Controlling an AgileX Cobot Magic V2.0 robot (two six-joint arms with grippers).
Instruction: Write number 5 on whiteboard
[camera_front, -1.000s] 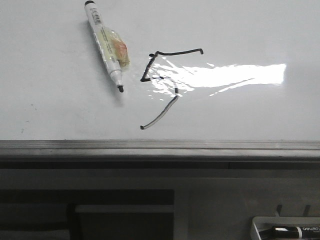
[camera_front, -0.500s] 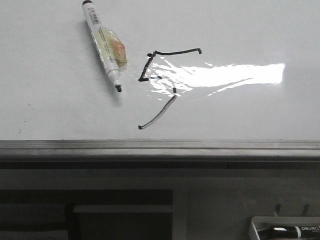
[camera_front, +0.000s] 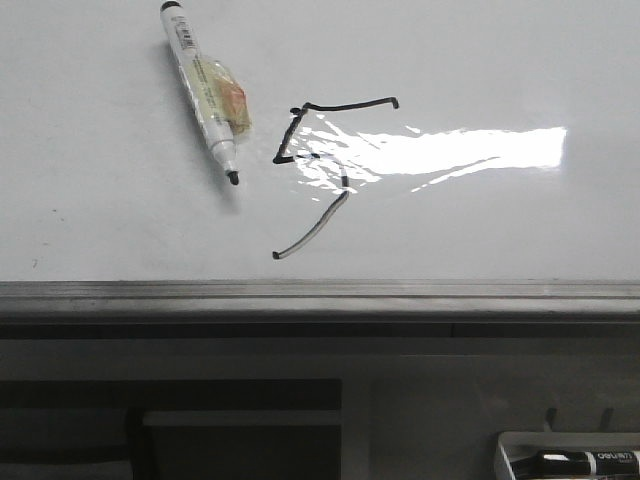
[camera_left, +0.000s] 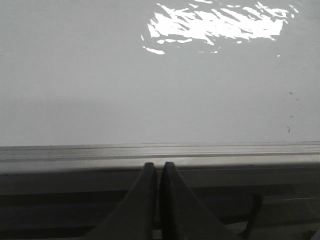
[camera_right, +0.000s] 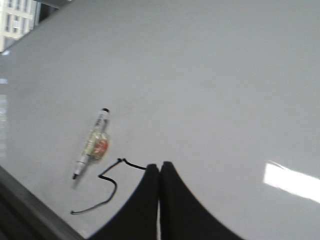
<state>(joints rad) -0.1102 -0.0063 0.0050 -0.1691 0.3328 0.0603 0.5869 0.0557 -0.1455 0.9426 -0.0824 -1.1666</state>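
Board (camera_front: 120, 220) flat on bench, grey strip along near edge | 5 (camera_front: 318, 175) drawn mid-board toward near edge, tail unbroken | Marker (camera_front: 205, 90) uncapped, lying loose toward far-left corner, beside 5 | Left gripper (camera_left: 159, 167) pressed closed, empty, over near edge | Right gripper (camera_right: 159, 167) closed, empty, above board | Risk: smearing wet ink, nudging marker into strokes

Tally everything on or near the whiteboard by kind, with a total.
Whiteboard: 1
Markers: 2 (uncapped marker lying on the board; capped marker in the tray below)
Written number 5: 1
Tray: 1
Total: 5
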